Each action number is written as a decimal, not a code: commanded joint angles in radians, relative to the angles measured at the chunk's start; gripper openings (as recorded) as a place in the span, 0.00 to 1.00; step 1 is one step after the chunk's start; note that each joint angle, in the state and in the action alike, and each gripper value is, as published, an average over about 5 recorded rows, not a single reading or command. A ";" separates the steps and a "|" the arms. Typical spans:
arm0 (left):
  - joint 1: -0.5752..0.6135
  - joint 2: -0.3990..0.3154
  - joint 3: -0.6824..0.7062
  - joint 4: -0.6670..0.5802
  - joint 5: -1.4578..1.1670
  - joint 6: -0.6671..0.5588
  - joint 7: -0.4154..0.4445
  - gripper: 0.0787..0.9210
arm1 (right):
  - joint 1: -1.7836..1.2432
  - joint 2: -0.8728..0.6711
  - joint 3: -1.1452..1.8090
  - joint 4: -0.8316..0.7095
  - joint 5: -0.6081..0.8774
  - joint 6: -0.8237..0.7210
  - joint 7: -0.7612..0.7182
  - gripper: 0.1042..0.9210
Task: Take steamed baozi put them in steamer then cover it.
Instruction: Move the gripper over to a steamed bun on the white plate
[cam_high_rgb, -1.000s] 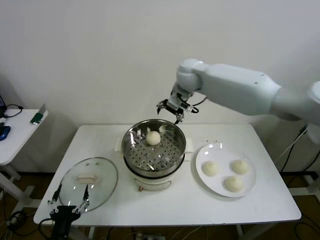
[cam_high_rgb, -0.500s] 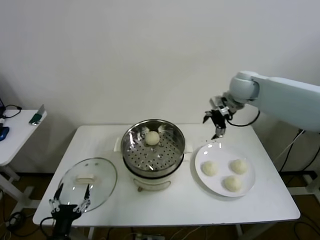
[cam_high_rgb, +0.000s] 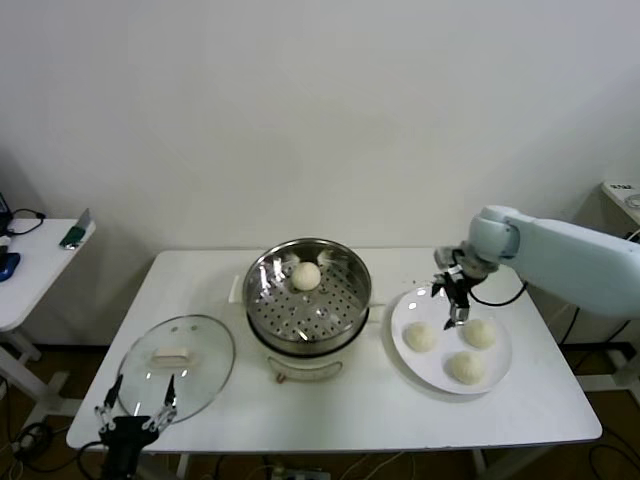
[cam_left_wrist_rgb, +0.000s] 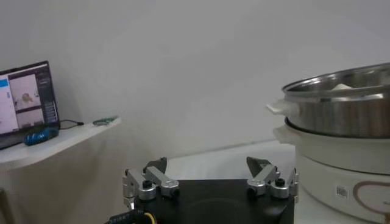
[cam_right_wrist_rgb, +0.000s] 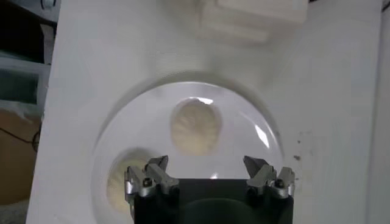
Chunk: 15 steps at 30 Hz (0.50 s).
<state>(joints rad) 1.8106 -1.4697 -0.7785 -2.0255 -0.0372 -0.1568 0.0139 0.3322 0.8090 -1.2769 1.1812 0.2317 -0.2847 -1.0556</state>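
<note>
Both pincers (cam_high_rgb: 452, 301) (cam_high_rgb: 135, 400) open.

one baozi (cam_high_rgb: 306, 276) in open steamer (cam_high_rgb: 308, 322)

Three viewpoints: one elevated overview, two close wrist cameras.
The head camera looks forward and down over the whole worktop (cam_high_rgb: 360, 410). The left wrist camera sits low at the worktop's edge, level with the steamer (cam_left_wrist_rgb: 341, 103). The right wrist camera looks straight down, near the plate (cam_right_wrist_rgb: 122, 128); both also appear in the overview.
</note>
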 joint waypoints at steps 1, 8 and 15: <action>0.008 -0.005 -0.002 0.007 -0.008 -0.001 0.005 0.88 | -0.170 0.056 0.113 -0.097 -0.069 -0.015 0.000 0.88; 0.017 -0.011 -0.005 0.009 -0.033 0.002 0.007 0.88 | -0.190 0.094 0.130 -0.162 -0.079 0.000 0.002 0.88; 0.029 -0.010 -0.006 0.005 -0.058 0.004 0.010 0.88 | -0.207 0.114 0.156 -0.180 -0.073 -0.001 0.015 0.88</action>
<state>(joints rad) 1.8307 -1.4796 -0.7837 -2.0174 -0.0653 -0.1564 0.0214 0.1741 0.8953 -1.1612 1.0514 0.1760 -0.2874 -1.0456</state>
